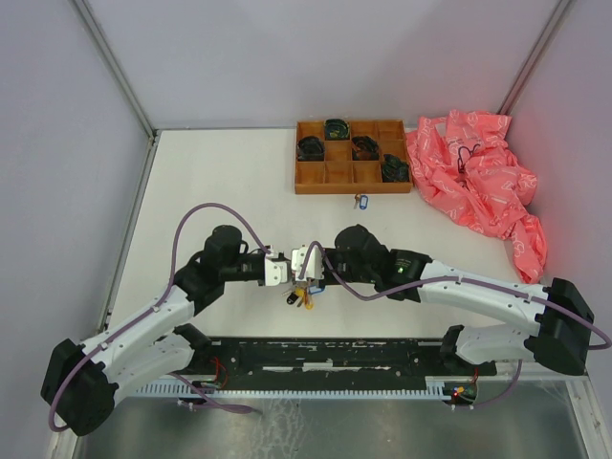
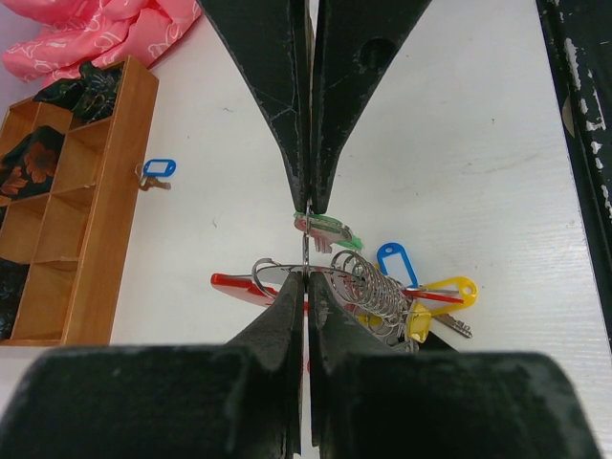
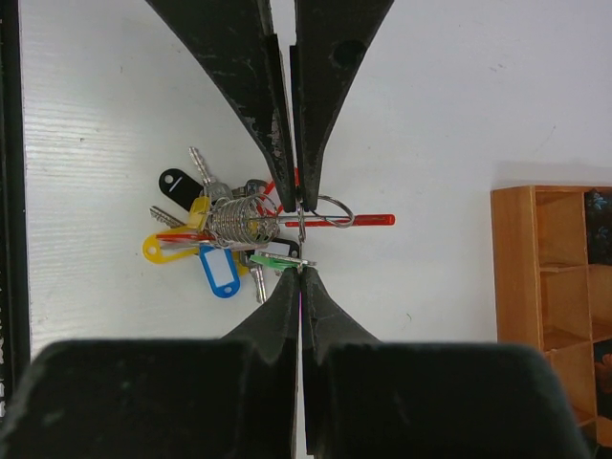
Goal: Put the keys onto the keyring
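The keyring (image 2: 306,251) is a thin wire ring seen edge-on, held above the table between both grippers. My left gripper (image 2: 306,277) is shut on its lower edge. The ring carries a metal coil, a red strap (image 2: 239,286), and blue (image 2: 396,260) and yellow (image 2: 449,291) tags. My right gripper (image 3: 300,272) is shut on a green-tagged key (image 3: 278,259) at the ring's other edge. In the top view the left gripper (image 1: 285,272) and right gripper (image 1: 302,266) meet tip to tip, with the bunch (image 1: 300,297) hanging below. A loose blue-tagged key (image 1: 360,201) lies in front of the tray.
A brown wooden compartment tray (image 1: 349,185) with dark coiled items stands at the back. It also shows in the left wrist view (image 2: 107,239). A crumpled pink bag (image 1: 478,182) lies at the back right. A black rail (image 1: 335,354) runs along the near edge.
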Controlling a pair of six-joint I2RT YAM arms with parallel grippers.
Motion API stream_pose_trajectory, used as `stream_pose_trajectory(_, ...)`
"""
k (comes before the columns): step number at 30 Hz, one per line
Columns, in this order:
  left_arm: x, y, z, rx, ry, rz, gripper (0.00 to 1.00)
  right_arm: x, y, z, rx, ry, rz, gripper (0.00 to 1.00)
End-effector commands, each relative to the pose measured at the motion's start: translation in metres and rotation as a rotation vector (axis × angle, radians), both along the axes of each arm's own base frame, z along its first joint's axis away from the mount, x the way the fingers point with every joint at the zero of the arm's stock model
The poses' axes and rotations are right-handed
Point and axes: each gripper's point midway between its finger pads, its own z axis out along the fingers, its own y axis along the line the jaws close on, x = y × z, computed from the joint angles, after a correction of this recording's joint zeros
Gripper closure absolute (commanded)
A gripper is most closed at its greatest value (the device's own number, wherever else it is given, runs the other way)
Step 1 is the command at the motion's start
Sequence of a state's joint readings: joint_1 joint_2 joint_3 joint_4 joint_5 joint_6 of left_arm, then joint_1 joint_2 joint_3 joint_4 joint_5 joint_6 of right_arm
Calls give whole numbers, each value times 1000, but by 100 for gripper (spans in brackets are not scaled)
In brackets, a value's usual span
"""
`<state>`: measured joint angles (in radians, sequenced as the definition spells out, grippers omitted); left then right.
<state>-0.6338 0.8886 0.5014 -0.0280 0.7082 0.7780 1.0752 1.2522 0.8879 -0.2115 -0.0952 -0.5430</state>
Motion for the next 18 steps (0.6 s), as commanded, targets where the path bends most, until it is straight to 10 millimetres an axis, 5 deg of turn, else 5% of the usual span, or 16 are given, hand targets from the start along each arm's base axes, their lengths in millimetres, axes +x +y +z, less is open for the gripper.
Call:
stream_pose_trajectory(1, -9, -20, 37, -104, -73, -97, 97, 6, 17, 3, 26, -21, -21, 99)
stream_pose_trajectory(18, -13, -23, 44, -137, -76, -117, 97, -2, 28, 8, 70, -11, 43, 99)
